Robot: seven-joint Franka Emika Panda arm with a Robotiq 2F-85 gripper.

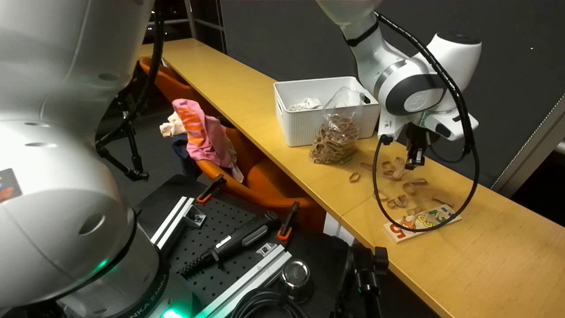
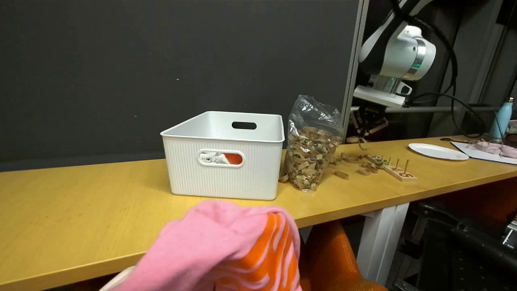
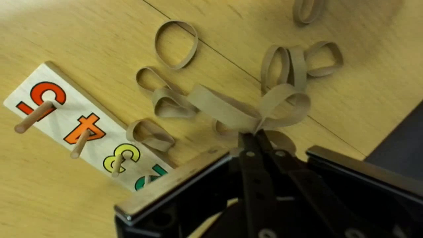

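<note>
The gripper (image 3: 253,133), pinched tight, holds a tan rubber band (image 3: 224,109) above the table (image 1: 499,247); loose bands (image 3: 298,64) lie between a peg board (image 3: 102,145) and a clear bag (image 1: 333,143) beside a white basket (image 1: 300,128); the board reads 5, 4, 3, the arm base (image 1: 150,295) "NKA EMIKA"

White robot arm (image 1: 75,145) arched past the top edge in an exterior view, wrist (image 1: 415,95) bent, gripper (image 3: 255,135) pointed downward, fingertips (image 3: 246,141) pinched together in the wrist view, black cable (image 1: 470,137) looped below the wrist, base (image 1: 176,296) lit green
</note>
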